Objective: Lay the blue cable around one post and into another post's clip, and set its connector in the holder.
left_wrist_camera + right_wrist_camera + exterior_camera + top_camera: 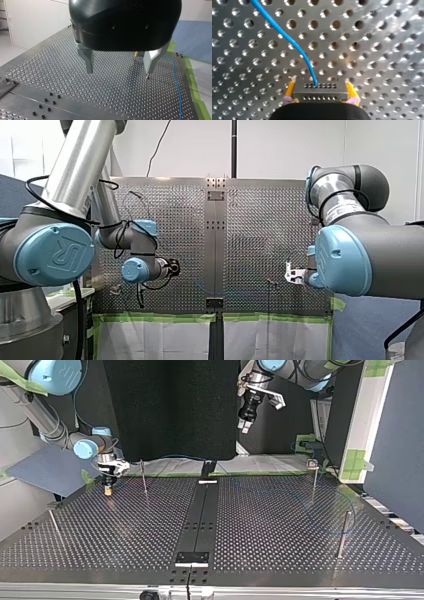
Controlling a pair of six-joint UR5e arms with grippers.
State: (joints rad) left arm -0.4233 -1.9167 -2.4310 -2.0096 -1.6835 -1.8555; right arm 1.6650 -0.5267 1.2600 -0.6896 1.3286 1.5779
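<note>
My right gripper (320,100) has yellow pads shut on a small grey connector (320,90), held just above the perforated table. The blue cable (284,35) leaves the connector's face and runs away over the holes. In the top view this gripper (107,490) hangs low at the far left corner, beside a thin post (143,477). My left gripper (118,71) is open, with nothing between its metal fingers; it hovers well above the table (62,75), and the blue cable (178,86) lies beside it. In the top view it (245,424) is high at the back.
Thin posts stand at the top view's right (344,532), far right (314,480) and near left (54,525). A dark centre rail (202,515) splits the table, with a black block (207,467) at its far end. Green tape (165,317) edges the table.
</note>
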